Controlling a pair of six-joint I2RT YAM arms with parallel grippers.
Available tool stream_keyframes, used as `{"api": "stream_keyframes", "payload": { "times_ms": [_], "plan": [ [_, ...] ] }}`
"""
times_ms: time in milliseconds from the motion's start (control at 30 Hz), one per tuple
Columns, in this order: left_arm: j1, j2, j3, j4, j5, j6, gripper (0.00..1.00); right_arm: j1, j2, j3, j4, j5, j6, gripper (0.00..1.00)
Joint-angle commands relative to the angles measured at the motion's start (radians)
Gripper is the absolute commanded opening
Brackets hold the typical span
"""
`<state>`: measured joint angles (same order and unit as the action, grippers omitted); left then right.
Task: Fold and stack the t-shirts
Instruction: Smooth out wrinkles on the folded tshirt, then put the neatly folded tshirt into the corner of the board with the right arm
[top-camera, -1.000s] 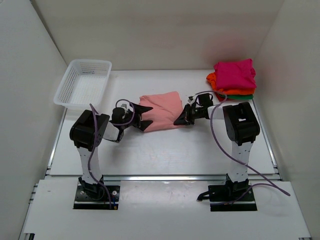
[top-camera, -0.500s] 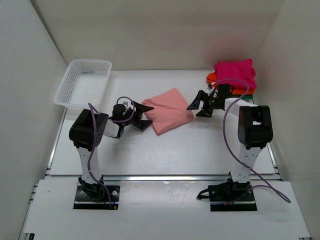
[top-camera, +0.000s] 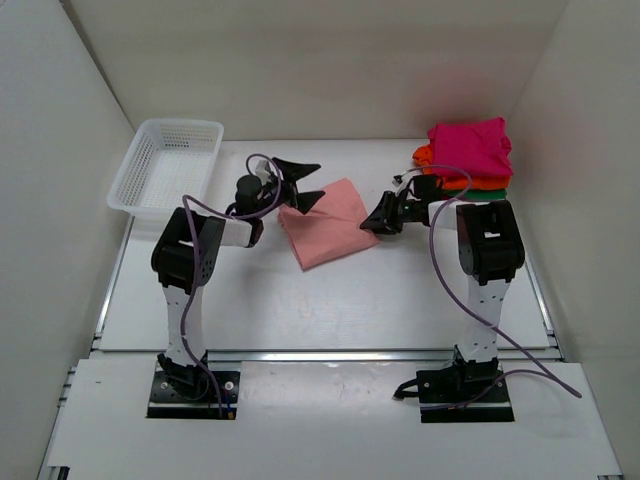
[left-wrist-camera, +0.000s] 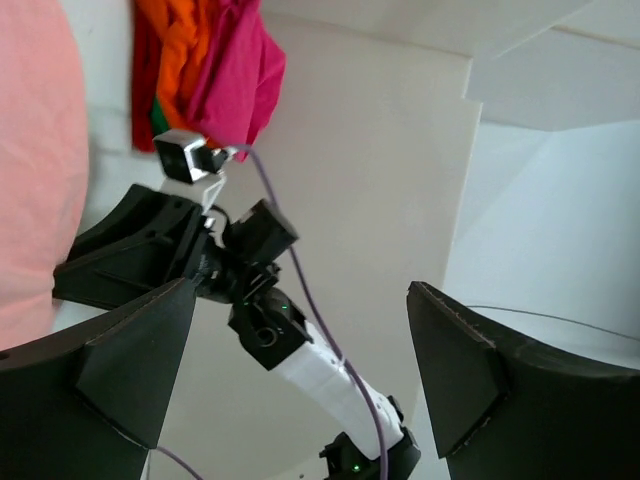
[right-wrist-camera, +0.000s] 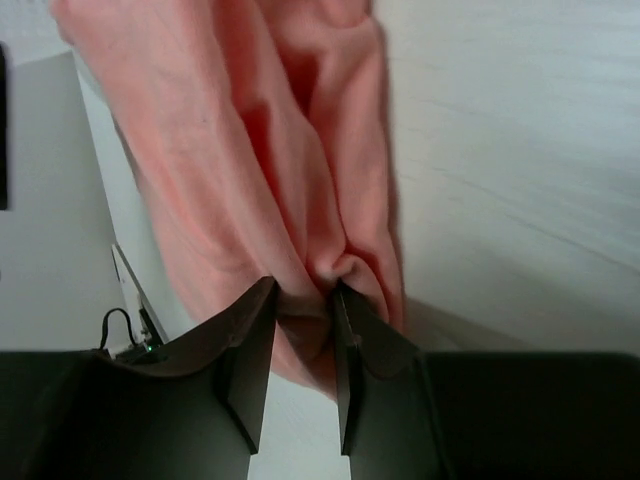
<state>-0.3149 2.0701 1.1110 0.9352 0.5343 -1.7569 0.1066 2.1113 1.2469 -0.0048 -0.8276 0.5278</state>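
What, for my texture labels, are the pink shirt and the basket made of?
The pink shirt looks like soft matte cloth: it puckers where the right gripper pinches it. The basket looks like stiff white plastic, with open mesh walls.

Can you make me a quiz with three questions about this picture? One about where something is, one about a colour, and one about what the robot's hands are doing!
1. Where is the white basket?
A. back left corner
B. on top of the shirts
C. in front of the right arm

2. What colour is the top shirt of the stack?
A. green
B. magenta
C. blue

3. What is the right gripper doing?
A. hanging wide open
B. pinching the pink shirt
C. holding the basket

Answers:
1 A: the top view shows it at the far left.
2 B: magenta lies over the orange and green.
3 B: the right wrist view shows its fingers shut on pink cloth.
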Motion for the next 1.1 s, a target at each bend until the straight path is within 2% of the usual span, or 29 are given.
{"api": "stream_keyframes", "payload": {
  "times_ms": [0, 67, 167, 233, 333, 467, 533, 667, 867, 967, 1067],
  "plan": [
    [-0.024, 0.015, -0.065, 0.057, -0.002, -0.076, 0.99, 0.077, -0.029, -0.016, 0.005, 0.004, -0.006, 0.26],
    [-0.021, -0.013, -0.105, 0.027, 0.006, -0.061, 0.99, 0.097, -0.063, -0.07, 0.02, -0.001, 0.018, 0.26],
    [-0.01, -0.051, -0.16, -0.036, 0.045, -0.003, 0.99, 0.114, -0.114, -0.167, 0.087, 0.002, 0.057, 0.33],
    [0.003, -0.067, -0.216, -0.05, 0.049, 0.013, 0.98, 0.12, -0.143, -0.193, 0.088, -0.011, 0.087, 0.34],
    [0.025, -0.076, -0.272, -0.09, 0.061, 0.057, 0.99, 0.139, -0.183, -0.188, 0.043, -0.013, 0.071, 0.42],
    [0.054, -0.07, -0.319, -0.147, 0.085, 0.086, 0.99, 0.117, -0.249, -0.149, -0.105, 0.05, -0.003, 0.74],
    [0.068, -0.062, -0.368, -0.145, 0.093, 0.082, 0.99, 0.093, -0.277, -0.118, -0.176, 0.115, -0.028, 0.99],
    [0.083, -0.05, -0.375, -0.196, 0.124, 0.128, 0.98, 0.053, -0.19, 0.001, -0.317, 0.22, -0.116, 1.0],
    [0.085, -0.057, -0.344, -0.285, 0.118, 0.209, 0.98, 0.064, 0.002, 0.161, -0.383, 0.257, -0.161, 0.99],
    [0.077, -0.058, -0.339, -0.306, 0.105, 0.228, 0.98, 0.109, 0.039, 0.198, -0.38, 0.275, -0.141, 0.99],
    [0.063, -0.053, -0.353, -0.277, 0.101, 0.212, 0.98, 0.165, 0.042, 0.168, -0.31, 0.277, -0.06, 0.99]
  ]
}}
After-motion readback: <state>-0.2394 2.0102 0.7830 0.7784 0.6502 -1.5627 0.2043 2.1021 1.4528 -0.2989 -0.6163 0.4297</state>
